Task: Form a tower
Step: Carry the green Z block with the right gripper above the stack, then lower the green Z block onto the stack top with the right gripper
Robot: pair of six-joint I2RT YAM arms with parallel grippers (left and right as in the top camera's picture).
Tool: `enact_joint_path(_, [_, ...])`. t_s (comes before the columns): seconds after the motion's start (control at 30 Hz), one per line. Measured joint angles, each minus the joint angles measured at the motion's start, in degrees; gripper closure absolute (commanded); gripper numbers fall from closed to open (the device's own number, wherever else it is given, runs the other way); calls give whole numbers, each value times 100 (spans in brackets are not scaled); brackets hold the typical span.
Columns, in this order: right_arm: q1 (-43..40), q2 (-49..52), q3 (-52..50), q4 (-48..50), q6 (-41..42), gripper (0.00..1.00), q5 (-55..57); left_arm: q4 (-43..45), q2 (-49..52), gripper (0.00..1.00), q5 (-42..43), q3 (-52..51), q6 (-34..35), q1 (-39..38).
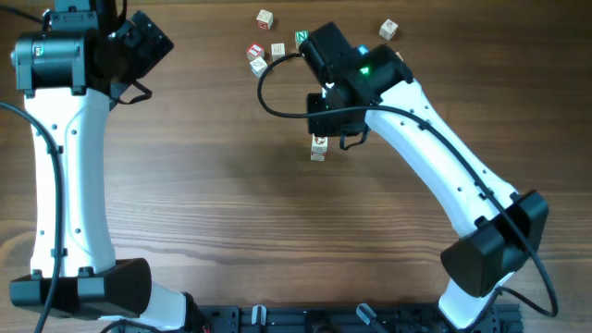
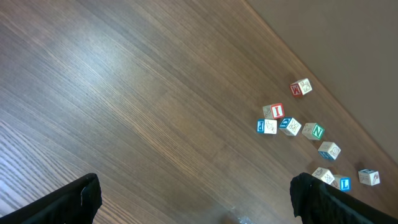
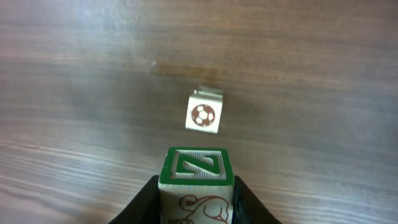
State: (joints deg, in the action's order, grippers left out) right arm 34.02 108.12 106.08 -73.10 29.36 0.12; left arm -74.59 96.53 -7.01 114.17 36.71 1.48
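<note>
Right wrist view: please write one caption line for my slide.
Right end effector grips a green N cube close to the small tower on the wooden table.

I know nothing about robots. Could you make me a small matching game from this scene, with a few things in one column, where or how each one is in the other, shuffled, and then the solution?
Things
1. green N cube in the right wrist view
2. soccer-ball cube
3. left gripper
4. red I cube

States
A. open, holding nothing
B. lying on the table among other loose cubes
C. held in the right gripper
D. on top of the tower

Pairs: 1-C, 2-D, 3-A, 4-B
</note>
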Motion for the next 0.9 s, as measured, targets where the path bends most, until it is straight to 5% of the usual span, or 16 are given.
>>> enact_joint_path(0.17, [2, 0, -481, 586, 0, 82, -2, 2, 0, 0, 0, 0, 0, 0])
enact_joint_path(0.9, [-170, 396, -483, 398, 426, 83, -717, 2, 0, 0, 0, 0, 0, 0])
